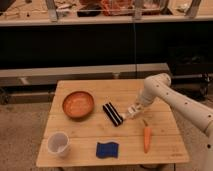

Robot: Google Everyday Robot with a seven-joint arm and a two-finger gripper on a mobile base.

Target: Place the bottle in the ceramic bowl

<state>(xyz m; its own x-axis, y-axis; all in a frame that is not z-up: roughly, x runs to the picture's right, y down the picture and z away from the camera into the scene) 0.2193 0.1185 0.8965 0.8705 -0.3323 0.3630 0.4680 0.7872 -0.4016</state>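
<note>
The orange-brown ceramic bowl [65,100] sits empty on the left part of the wooden table [85,131]. My gripper [131,111] is down at the tabletop on the right of centre, just right of a black striped bar [112,113]. A small white shape at its tip looks like the bottle [126,115], mostly hidden by the gripper. The white arm reaches in from the right edge of the camera view.
A carrot [146,138] lies near the front right of the table. A blue sponge [107,149] lies at the front centre and a white cup [58,144] stands at the front left. A dark shelf unit runs behind the table.
</note>
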